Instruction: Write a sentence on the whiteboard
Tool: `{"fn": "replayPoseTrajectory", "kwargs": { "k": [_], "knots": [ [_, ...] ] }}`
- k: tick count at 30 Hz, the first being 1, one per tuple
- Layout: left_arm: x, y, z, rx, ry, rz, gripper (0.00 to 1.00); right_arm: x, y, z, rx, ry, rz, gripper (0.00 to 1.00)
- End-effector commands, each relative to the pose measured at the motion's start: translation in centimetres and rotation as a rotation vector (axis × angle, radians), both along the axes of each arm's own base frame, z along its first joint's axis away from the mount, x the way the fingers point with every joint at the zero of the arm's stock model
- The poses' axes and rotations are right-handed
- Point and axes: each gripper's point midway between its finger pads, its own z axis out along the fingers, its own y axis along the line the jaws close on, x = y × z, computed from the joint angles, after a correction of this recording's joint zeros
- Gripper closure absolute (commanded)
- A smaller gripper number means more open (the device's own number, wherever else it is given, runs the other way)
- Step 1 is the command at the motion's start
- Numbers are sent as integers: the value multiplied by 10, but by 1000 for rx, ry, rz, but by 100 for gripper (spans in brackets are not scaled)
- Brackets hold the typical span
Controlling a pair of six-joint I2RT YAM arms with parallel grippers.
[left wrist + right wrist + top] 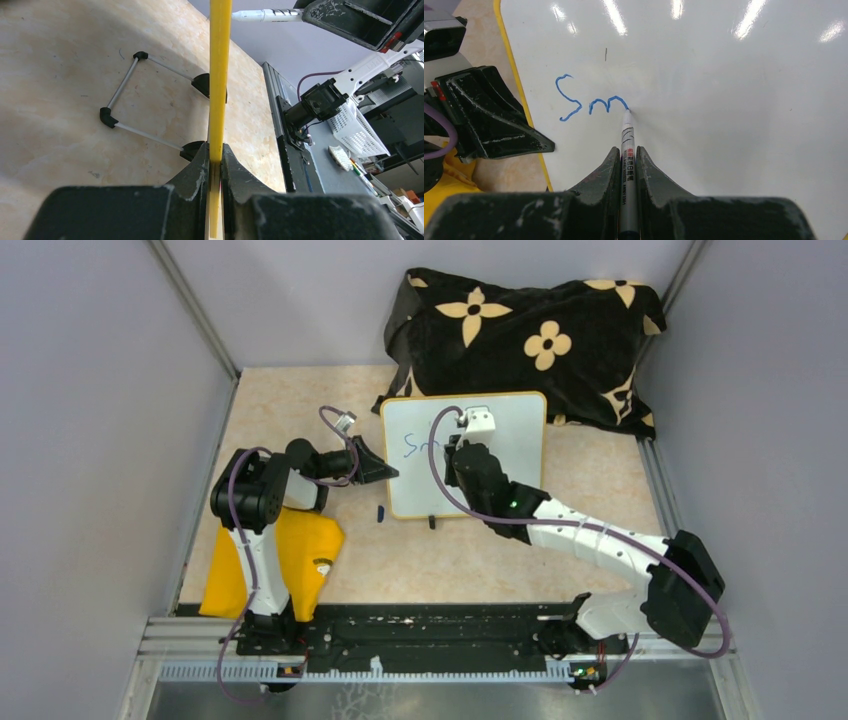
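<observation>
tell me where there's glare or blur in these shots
right wrist: streaks of lamp glare across the top of the whiteboard, blue writing at the marker tip sharp; left wrist: no glare, board edge-on in the left end effector; top external: even light, soft shadows, writing tiny

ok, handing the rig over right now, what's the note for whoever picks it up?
Hands: left hand is shut on the whiteboard at its yellow left rim, steadying it. The right hand is shut on a blue marker, with the tip on the board at the end of the m.
Done: "Sm" is written in blue at the upper left of the board.
Left: the rest of the sentence. The board to the right of the letters is blank.
</observation>
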Motion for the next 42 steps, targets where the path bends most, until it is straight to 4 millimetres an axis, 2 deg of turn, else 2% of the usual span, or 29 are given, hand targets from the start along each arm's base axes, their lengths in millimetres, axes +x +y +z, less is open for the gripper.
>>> {"fn": "replayPoseTrajectory", "kwargs": {
  "k": [1,9,21,42],
  "knots": [
    [-6,-3,13,-32,-211,-29,100,2,-13,-2,-1,4,-31,100],
    [-6,-3,13,-32,-209,-29,100,1,-12,-1,6,6,-21,100],
    [-6,-3,13,-32,-210,-28,100,-4,-15,39,63,-45,-12,100],
    [-6,-3,12,-32,-207,-29,100,4,-8,59,107,-111,-8,100]
  ]
}}
